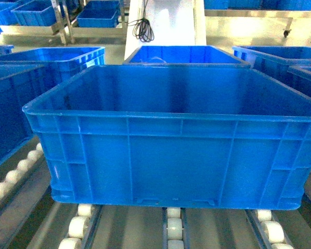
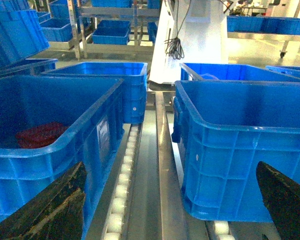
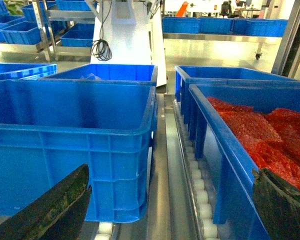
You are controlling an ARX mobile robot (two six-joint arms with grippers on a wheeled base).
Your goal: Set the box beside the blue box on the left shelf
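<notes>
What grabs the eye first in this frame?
A big empty blue crate fills the head view, sitting on the white-roller rack. To its right, a neighbouring crate holds red bagged goods; the left crate holds a few too.

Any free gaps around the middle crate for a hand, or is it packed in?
Two lanes. Between the middle crate and the left crate: bare metal channel with a roller strip. Between the middle crate and the right crate with red bags: the same, narrower. In front, bare rollers. Behind, another crate sits close; crowded.
</notes>
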